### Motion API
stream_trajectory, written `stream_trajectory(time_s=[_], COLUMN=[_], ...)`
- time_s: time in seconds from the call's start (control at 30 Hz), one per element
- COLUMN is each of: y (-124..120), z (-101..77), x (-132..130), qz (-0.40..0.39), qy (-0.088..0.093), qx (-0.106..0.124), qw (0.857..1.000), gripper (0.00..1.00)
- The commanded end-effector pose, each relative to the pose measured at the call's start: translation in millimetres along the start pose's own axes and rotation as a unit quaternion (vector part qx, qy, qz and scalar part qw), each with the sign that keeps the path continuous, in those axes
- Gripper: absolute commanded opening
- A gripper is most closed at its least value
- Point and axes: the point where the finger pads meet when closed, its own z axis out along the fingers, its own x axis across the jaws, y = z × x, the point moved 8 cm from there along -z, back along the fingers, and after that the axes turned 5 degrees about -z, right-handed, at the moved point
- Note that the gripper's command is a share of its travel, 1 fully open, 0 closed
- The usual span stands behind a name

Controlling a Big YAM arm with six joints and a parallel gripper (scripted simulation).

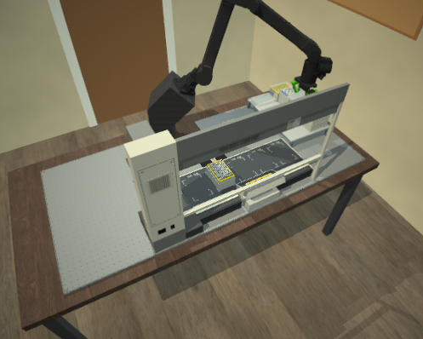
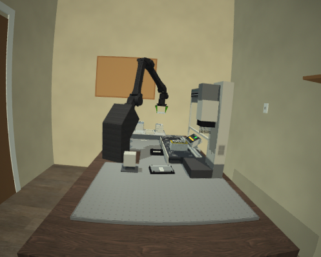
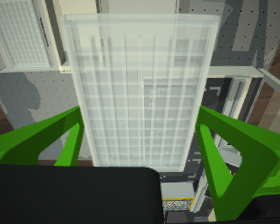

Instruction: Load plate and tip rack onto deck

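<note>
My gripper [image 1: 301, 89] [image 2: 161, 110] [image 3: 139, 112] is shut on a clear cover [image 3: 141, 85] [image 2: 162, 110], gripping its long sides. It holds the cover level in the air, high above the far end of the shelf unit [image 1: 224, 118]. A yellow-framed tip rack [image 1: 220, 171] [image 2: 177, 142] sits uncovered on the dark deck [image 1: 266, 155] under the gantry. It also shows at the bottom of the wrist view [image 3: 178, 205]. On the shelf stand a pale lidded plate [image 1: 261, 102] [image 3: 18, 32] and another yellow rack [image 1: 280, 89]. I cannot read any labels.
The grey gantry beam [image 1: 258, 119] and the cream tower [image 1: 156, 183] [image 2: 219, 129] stand over the deck. A white block on a stand [image 2: 130, 159] and a flat black frame [image 2: 161, 168] sit on the grey mat. The arm's dark base [image 1: 170, 102] is beside the shelf.
</note>
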Motion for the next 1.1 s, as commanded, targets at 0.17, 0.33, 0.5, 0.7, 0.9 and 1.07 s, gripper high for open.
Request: stream_trajectory(time_s=[0.17,0.33,0.5,0.7,0.9,1.07], y=[-10,-22,-31,-43,-57,-66], z=[-23.4,-22.6,-21.9,-21.1,-20.2,-19.6], x=[-4,-3,-3,-2,-1,0], qz=[-0.007,-0.007,-0.008,-0.008,-0.008,-0.008], qy=[-0.022,-0.022,-0.022,-0.022,-0.022,-0.022], qx=[-0.028,-0.027,-0.027,-0.026,-0.026,-0.025], qw=[0.999,0.999,0.999,0.999,0.999,0.999], gripper=[0.00,0.00,0.00,0.00,0.00,0.00])
